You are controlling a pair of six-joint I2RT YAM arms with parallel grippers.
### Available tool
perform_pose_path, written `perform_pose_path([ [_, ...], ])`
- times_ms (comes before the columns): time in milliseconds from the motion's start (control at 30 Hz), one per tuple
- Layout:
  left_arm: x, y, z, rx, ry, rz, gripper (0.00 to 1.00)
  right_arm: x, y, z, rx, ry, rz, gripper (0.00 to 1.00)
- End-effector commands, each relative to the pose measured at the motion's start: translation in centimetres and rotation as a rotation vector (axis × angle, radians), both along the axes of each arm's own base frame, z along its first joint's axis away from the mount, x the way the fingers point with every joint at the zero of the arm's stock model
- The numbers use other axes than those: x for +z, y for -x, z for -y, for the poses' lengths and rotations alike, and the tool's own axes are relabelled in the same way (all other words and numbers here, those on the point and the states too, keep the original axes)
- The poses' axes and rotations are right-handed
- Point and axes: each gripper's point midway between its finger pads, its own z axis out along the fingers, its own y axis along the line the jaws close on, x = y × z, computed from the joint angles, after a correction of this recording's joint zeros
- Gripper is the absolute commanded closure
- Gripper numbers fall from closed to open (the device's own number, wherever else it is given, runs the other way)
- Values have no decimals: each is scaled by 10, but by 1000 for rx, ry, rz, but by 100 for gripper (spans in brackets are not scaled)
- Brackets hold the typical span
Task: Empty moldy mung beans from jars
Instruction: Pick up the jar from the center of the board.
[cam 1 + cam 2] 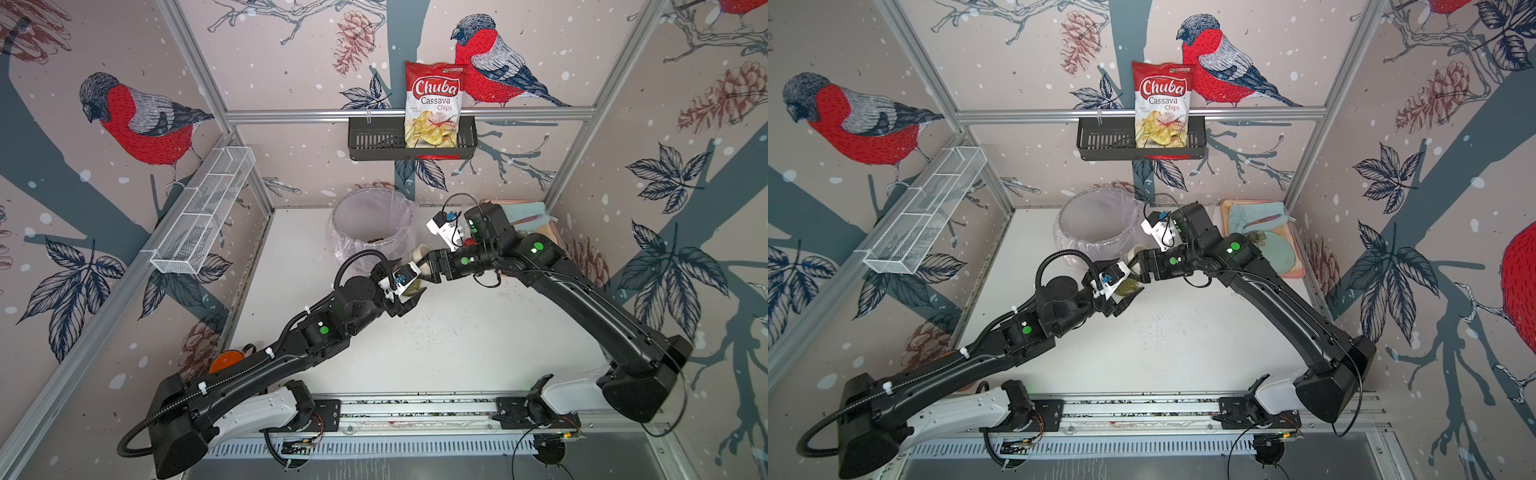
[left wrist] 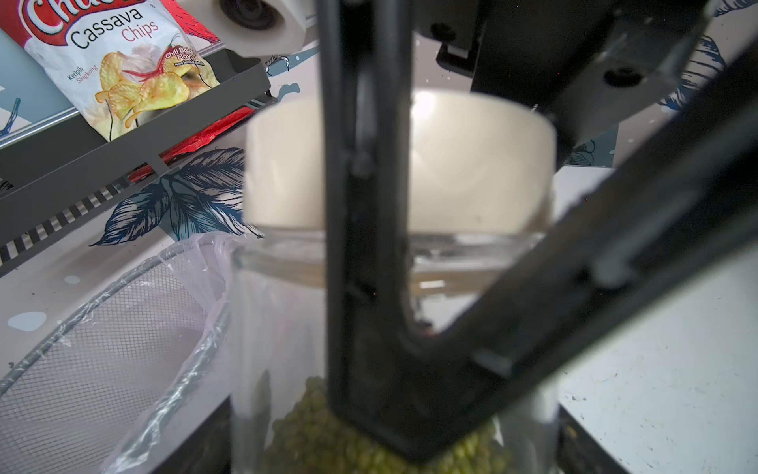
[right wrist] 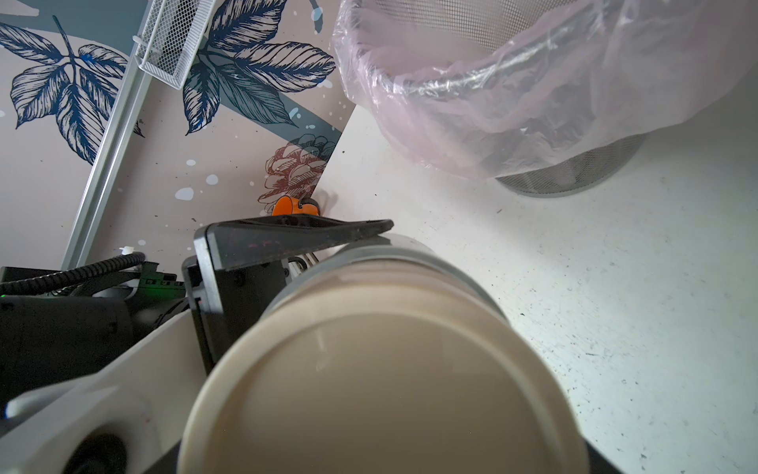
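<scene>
A clear jar (image 1: pixel 412 287) is held tilted in the air just in front of the bin, with olive-green mung beans (image 2: pixel 311 427) heaped at its low end. My left gripper (image 1: pixel 404 292) is shut on the jar's body (image 1: pixel 1128 286). A black finger (image 2: pixel 369 287) crosses in front of the glass in the left wrist view. The beige lid (image 1: pixel 422 252) is on the jar, and my right gripper (image 1: pixel 420 266) is shut around that lid (image 3: pixel 369 390), which fills the right wrist view. The left gripper's finger (image 3: pixel 287 238) shows behind the lid. Another clear jar, with some red, stands partly hidden behind my right gripper.
The grey mesh bin (image 1: pixel 353 203) with a clear liner stands at the back centre, close behind the jar. A tray (image 1: pixel 1225 205) with a cloth and a plate lies at the back right. On the walls are a white wire shelf (image 1: pixel 208 208) and a black basket (image 1: pixel 374 141) with a chips bag.
</scene>
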Motion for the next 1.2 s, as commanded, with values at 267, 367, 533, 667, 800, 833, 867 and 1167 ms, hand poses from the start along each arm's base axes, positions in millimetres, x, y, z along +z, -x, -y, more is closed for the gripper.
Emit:
perform_pose_path([
  [267,22,3,7,-40,75,49,100,18,1,-8,33,-62,50,14],
  [367,22,4,8,-45,74,47,100,19,2,-10,38,-59,53,12],
  [533,23,5,10,-55,82,42,100,22,4,-12,46,-62,67,10],
  [667,25,7,10,-63,89,48,100,22,3,-11,39,-48,82,8],
  [800,27,10,10,-80,98,49,100,25,1,-11,32,-57,96,6],
  [833,28,10,11,-83,99,47,100,26,1,-11,29,-58,99,5],
  [867,28,11,11,-86,100,47,100,27,1,-11,28,-61,103,4],
  [1167,31,12,9,-86,103,50,100,34,2,-12,30,-75,114,1],
])
